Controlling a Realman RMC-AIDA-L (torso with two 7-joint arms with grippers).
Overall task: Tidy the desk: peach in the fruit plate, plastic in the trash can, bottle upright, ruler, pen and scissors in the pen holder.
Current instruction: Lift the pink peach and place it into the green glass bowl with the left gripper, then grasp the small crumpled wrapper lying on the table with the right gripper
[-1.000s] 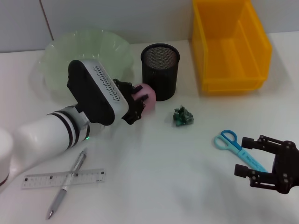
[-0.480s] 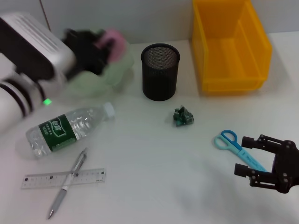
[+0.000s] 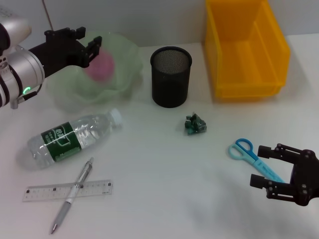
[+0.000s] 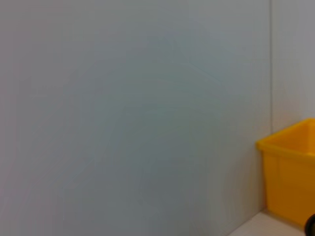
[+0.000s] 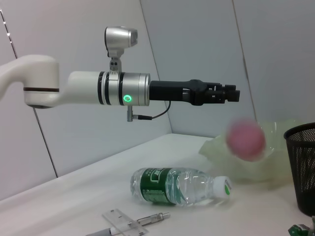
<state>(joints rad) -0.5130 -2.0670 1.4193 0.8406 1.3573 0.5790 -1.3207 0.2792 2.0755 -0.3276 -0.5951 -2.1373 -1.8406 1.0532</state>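
Left tool hangs above the pale green translucent fruit plate, fingers spread and empty. Pink round peach blurred just beneath it, apparently falling into the plate; release from height looks deliberate, to clear the crinkled rim. Right tool parked low over the white worktop beside the blue-handled scissors, fingers apart, holding nothing. Clear plastic bottle with green label lies on its side. Grey wall behind; plain, uncluttered room.
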